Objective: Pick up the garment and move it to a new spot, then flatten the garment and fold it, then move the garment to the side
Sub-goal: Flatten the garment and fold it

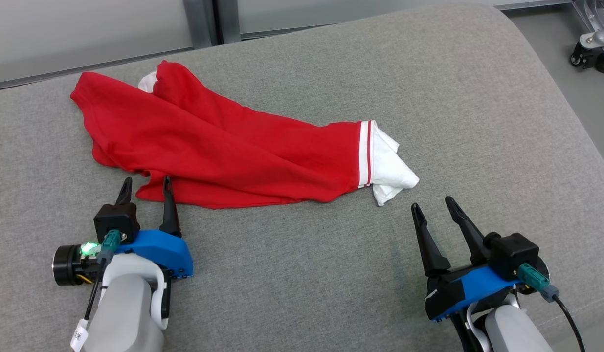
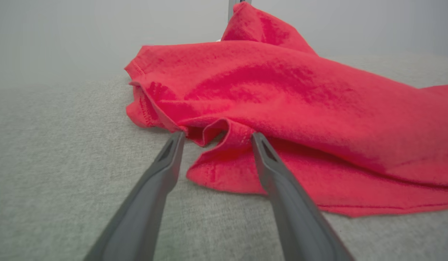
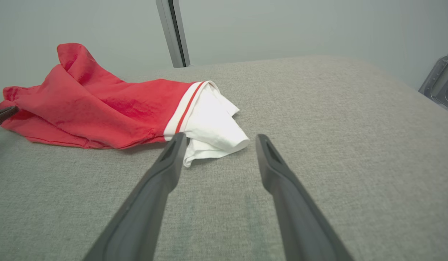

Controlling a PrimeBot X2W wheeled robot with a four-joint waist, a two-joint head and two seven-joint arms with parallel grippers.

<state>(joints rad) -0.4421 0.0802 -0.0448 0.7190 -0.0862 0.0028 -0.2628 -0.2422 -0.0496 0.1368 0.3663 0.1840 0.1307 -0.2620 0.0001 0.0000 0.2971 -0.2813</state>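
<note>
The garment (image 1: 223, 146) is a red piece with a white, red-striped end, lying crumpled across the grey cushion. Its white end (image 1: 390, 168) points toward my right. My left gripper (image 1: 146, 182) is open at the garment's near left edge, and in the left wrist view a red fold (image 2: 224, 145) sits between its fingertips, not pinched. My right gripper (image 1: 434, 203) is open too, a short way in front of the white end (image 3: 213, 127), with bare cushion between its fingers.
The grey upholstered surface (image 1: 306, 274) stretches wide around the garment, curving off at the right edge (image 1: 575, 122). A wheeled metal base (image 1: 592, 51) stands on the floor at the far right. A pale wall with a dark post (image 3: 173, 32) lies behind.
</note>
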